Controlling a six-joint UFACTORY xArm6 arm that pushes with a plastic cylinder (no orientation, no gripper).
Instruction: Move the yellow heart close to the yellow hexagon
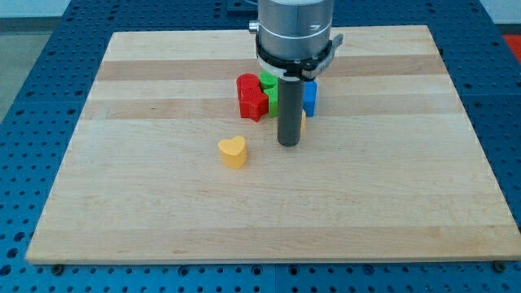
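Note:
The yellow heart (233, 151) lies on the wooden board, left of centre. My tip (289, 144) rests on the board to the heart's right, a short gap away. Right behind the rod a sliver of a yellow block (303, 123) shows; it is mostly hidden by the rod, so its shape cannot be made out. It sits at the lower edge of a cluster of blocks above my tip.
The cluster holds red blocks (251, 96), green blocks (269, 88) and a blue block (309, 98), packed together above the tip. The wooden board (163, 212) lies on a blue perforated table (32, 65).

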